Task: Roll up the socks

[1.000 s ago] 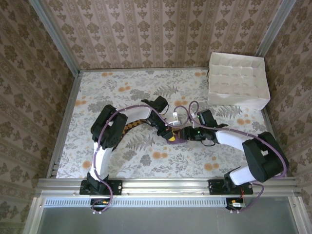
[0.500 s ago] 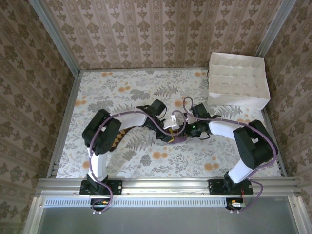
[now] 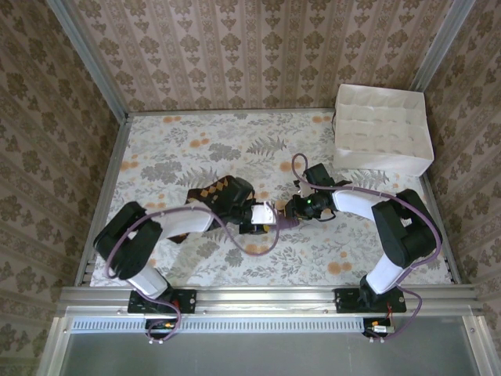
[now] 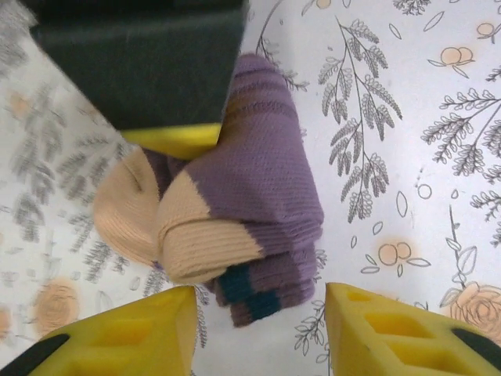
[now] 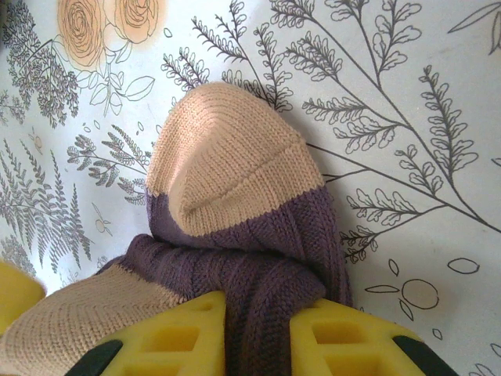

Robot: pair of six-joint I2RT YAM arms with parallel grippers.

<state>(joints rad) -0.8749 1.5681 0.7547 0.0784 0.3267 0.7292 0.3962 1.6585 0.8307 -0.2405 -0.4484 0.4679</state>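
- The purple sock [image 4: 258, 196], bunched up with tan toe and heel showing, lies mid-worktop [image 3: 172, 149].
- The right claw [image 5: 254, 325] pinches its purple fabric.
- The left claw [image 4: 258, 305] is spread, one finger on either side of that sock.
- The brown diamond-checked sock [image 3: 205, 190] lies to the left, partly under the left arm [image 3: 176, 222].

Left gripper [image 4: 258, 301]: jaws opened off purple sock [image 4: 266, 204] — pulled back toward counter's [image 3: 156, 157] left edge.
Right gripper [image 5: 257, 309]: jaws closed onto sock.
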